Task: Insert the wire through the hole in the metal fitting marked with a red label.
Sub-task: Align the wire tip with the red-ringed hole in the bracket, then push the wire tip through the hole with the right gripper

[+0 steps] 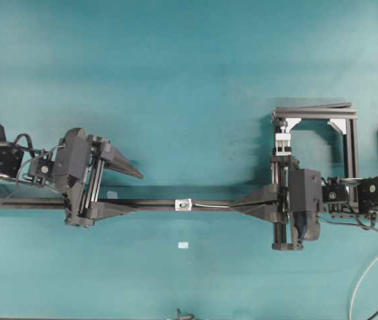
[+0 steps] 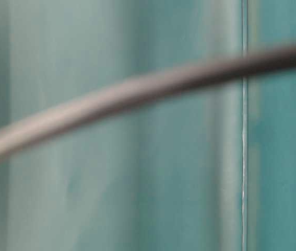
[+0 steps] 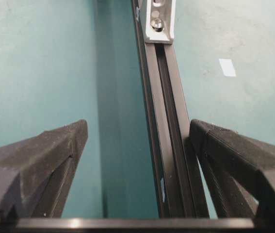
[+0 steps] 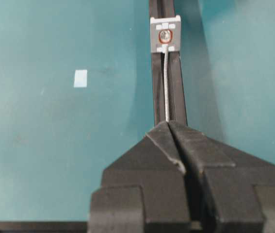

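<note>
- The right hand (image 4: 169,124) has its two black fingers pressed together on the wire (image 4: 167,87), which comes straight out from between the tips.
- Ahead of those tips the thin grey wire runs along the groove of the black rail (image 4: 176,92) to the metal fitting (image 4: 165,34), a small silvery square sitting on the rail.
- The wire's far end reaches the near edge of the fitting, just below the hole (image 4: 165,35), which has a red ring around it; I cannot tell whether the end has gone in.
- The left hand (image 3: 137,133) is spread wide, one finger on each side of the rail, holding nothing.
- Its right-side finger (image 3: 224,145) sits just beside the rail's edge; its other finger is well off over the teal desk (image 3: 40,68).
- From the left hand, the fitting lies farther along the rail, straight ahead of the open fingers.
- From overhead, the fitting sits between the two hands, nearer to neither by much.
- A small pale tag (image 1: 183,245) lies flat on the desk, off to the side of the rail.
- Behind the right hand stands a black frame (image 1: 349,143) with a white clamp block (image 1: 282,141).
</note>
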